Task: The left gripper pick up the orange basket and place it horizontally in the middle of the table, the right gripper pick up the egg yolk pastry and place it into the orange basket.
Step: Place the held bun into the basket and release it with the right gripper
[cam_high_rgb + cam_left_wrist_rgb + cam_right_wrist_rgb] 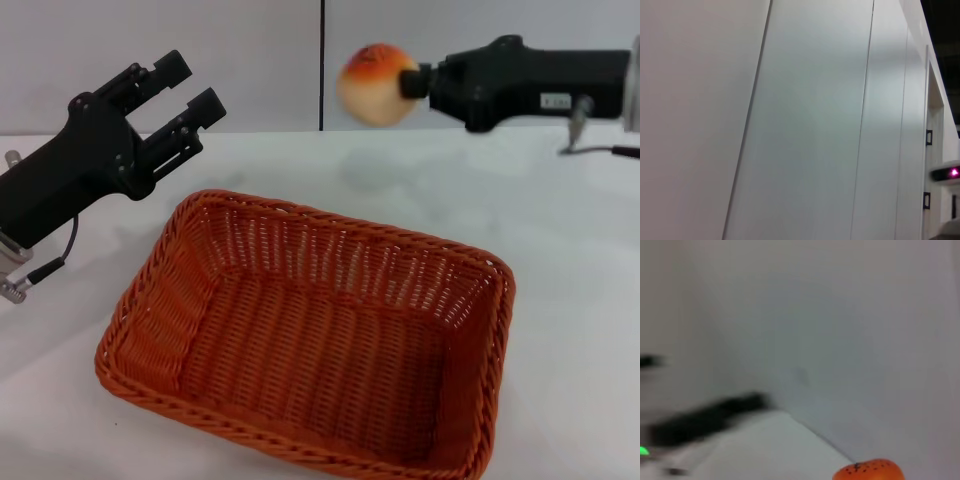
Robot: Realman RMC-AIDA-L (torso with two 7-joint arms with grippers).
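Note:
The orange basket (320, 340) lies flat on the white table (570, 260), its long side running left to right, with nothing inside. My left gripper (178, 92) hangs open in the air above the basket's left end, holding nothing. High above the basket's far edge, my right gripper (410, 80) is shut on the egg yolk pastry (377, 84), a cream dome with a browned orange top. The right wrist view catches only the pastry's speckled top (869, 471). The left wrist view shows mostly the wall.
A grey wall (260, 60) with a vertical seam stands behind the table. A thin cable (55, 262) trails from the left arm near the basket's left side. Bare tabletop surrounds the basket on the right and at the back.

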